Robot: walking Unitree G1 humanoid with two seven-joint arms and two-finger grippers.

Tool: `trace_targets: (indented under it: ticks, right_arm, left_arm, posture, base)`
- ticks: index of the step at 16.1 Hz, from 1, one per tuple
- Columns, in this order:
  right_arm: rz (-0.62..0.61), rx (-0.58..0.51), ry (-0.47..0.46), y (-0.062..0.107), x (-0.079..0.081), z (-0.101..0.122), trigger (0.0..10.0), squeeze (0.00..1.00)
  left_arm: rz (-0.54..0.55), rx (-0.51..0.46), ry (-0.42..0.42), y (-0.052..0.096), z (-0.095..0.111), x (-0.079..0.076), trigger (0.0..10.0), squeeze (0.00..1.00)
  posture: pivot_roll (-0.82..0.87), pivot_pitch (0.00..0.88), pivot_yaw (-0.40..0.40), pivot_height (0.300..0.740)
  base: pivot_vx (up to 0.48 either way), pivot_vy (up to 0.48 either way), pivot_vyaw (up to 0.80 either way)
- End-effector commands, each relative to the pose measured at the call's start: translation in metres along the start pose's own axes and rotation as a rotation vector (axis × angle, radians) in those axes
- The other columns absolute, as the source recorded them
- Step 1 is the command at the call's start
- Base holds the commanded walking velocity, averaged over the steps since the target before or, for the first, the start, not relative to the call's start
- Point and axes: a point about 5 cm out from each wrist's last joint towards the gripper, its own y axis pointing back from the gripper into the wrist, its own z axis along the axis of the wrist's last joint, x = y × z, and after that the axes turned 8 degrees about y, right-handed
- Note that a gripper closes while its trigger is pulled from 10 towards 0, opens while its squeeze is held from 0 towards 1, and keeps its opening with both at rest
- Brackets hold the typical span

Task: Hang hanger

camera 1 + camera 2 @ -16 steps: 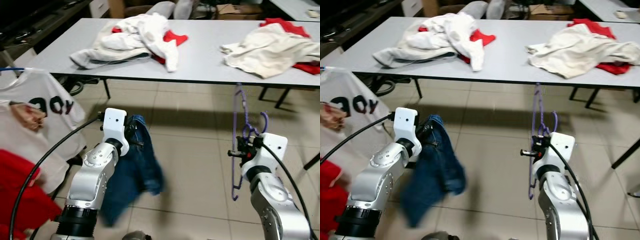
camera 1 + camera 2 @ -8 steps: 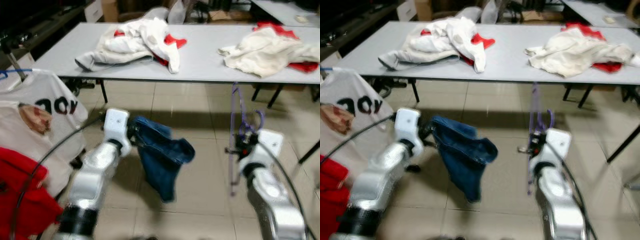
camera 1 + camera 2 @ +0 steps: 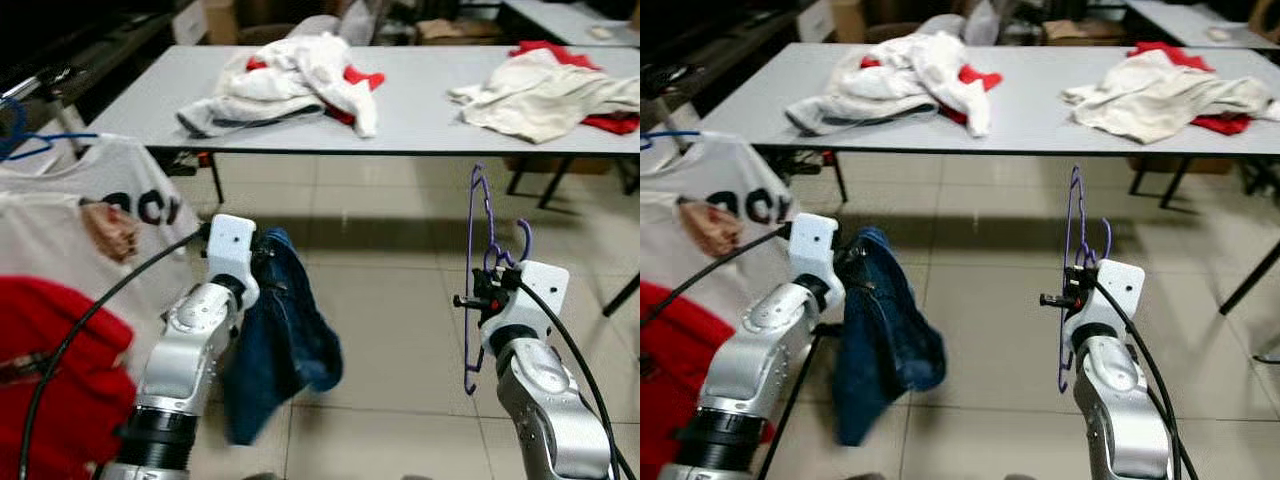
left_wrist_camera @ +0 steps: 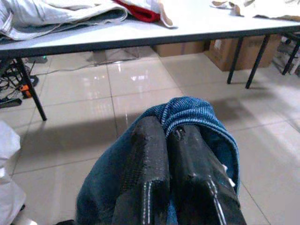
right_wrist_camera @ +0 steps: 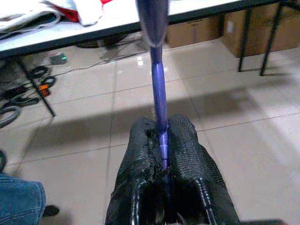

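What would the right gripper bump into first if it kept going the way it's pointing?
Probably the tiled floor under the grey table. The right gripper, clamped on the purple hanger, aims forward and down there; depth is hard to judge.

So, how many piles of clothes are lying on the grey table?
2: a white-and-red pile toward the table's left end, and a cream-and-red pile toward its right end. More may lie beyond the frame.

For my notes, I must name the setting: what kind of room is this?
Probably a laundry-sorting workroom: long grey folding table with piles of white and red clothes, printed white shirts hanging on a rack, tiled floor.
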Motion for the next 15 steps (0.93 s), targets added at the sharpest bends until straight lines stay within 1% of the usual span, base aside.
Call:
trace_targets:
  ticks: [1,2,7,11,15]
  right_arm:
    - [0.011,-0.039,0.003,0.0,-0.003,0.01,10.0,0.0]
    - [0.037,-0.05,0.014,0.0,-0.003,0.012,10.0,0.0]
    - [0.151,-0.086,0.063,0.005,-0.002,0.019,10.0,0.0]
    - [0.169,-0.08,0.067,0.008,-0.003,0.018,10.0,0.0]
    - [0.208,-0.086,0.072,0.009,0.002,0.019,10.0,0.0]
  left_arm:
    - [-0.011,-0.039,-0.007,-0.002,0.009,-0.001,10.0,0.0]
    - [-0.011,-0.047,0.005,-0.002,0.011,0.0,10.0,0.0]
    - [-0.013,-0.059,-0.003,-0.004,0.016,0.005,10.0,0.0]
    - [-0.005,-0.067,-0.015,-0.005,0.019,0.011,10.0,0.0]
    - [-0.005,-0.069,-0.02,-0.005,0.02,0.013,10.0,0.0]
  posture:
    - [-0.09,0.0,0.055,0.74]
    - [-0.09,0.0,0.054,0.74]
    - [-0.09,0.0,0.049,0.74]
    - [-0.09,0.0,0.04,0.74]
    - [-0.09,0.0,0.038,0.74]
  base:
    - [0.251,0.0,0.0]
    - [0.304,0.0,0.0]
    - [0.357,0.0,0.0]
    - [0.405,0.0,0.0]
    - [0.407,0.0,0.0]
